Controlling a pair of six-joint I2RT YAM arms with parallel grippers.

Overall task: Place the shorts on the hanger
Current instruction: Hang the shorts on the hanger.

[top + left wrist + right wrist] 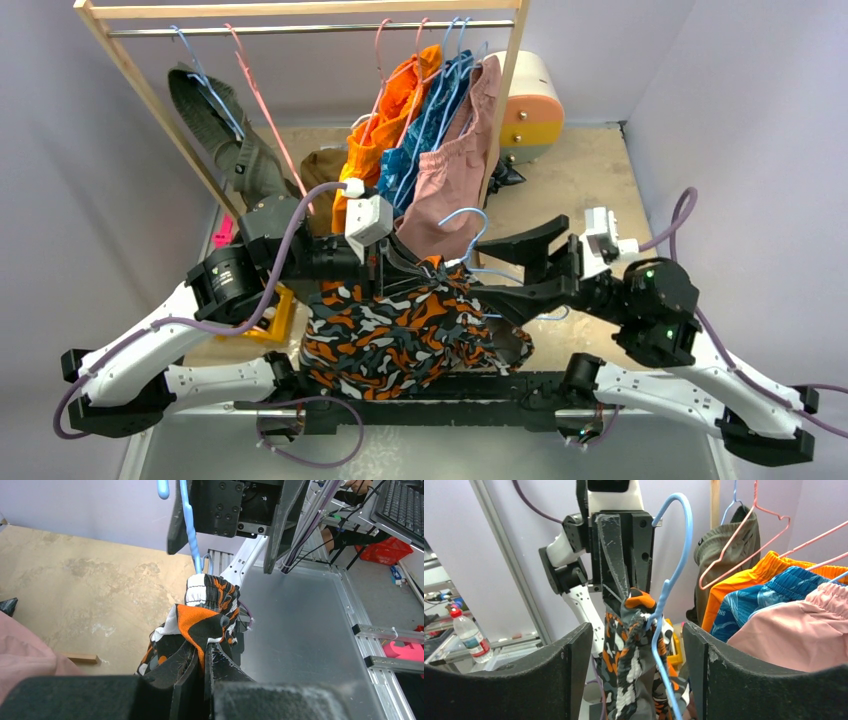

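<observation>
Midway up the centre of the overhead view, the left hand (pixel 392 264) is clenched on a bunched fold of the camouflage-print shorts (pixel 400 335). They hang clear of the desk (pixel 590 170), the rest of the fabric draping into the lower centre of the frame. The light-blue hanger (pixel 462 218) rises out of the same bunch, its hook curling up just right of the grip. In the right wrist view its wire runs down against the gathered waistband, touching it. Whether the wire passes through the waistband or only lies alongside cannot be told from these pictures.

The right hand (pixel 500 268) stands released, jaws spread wide and holding nothing. It faces the shorts and hanger from the right of the frame, with the hanger's wire between its fingers but not gripped.

The task looks close to finished but not settled. Shorts and hanger are together in one bundle, yet the cloth is wadded rather than spread along the wire, and it is the left hand's clamp, not the hanger, that appears to carry the weight. What seems left is for the shorts to sit on the hanger on their own and for the left hand to let go.

At the top of the overhead frame, the wooden rack (pixel 300 8) carries plain orange shorts (pixel 385 130) and dusty-pink shorts (pixel 455 170) on hangers of their own.
</observation>
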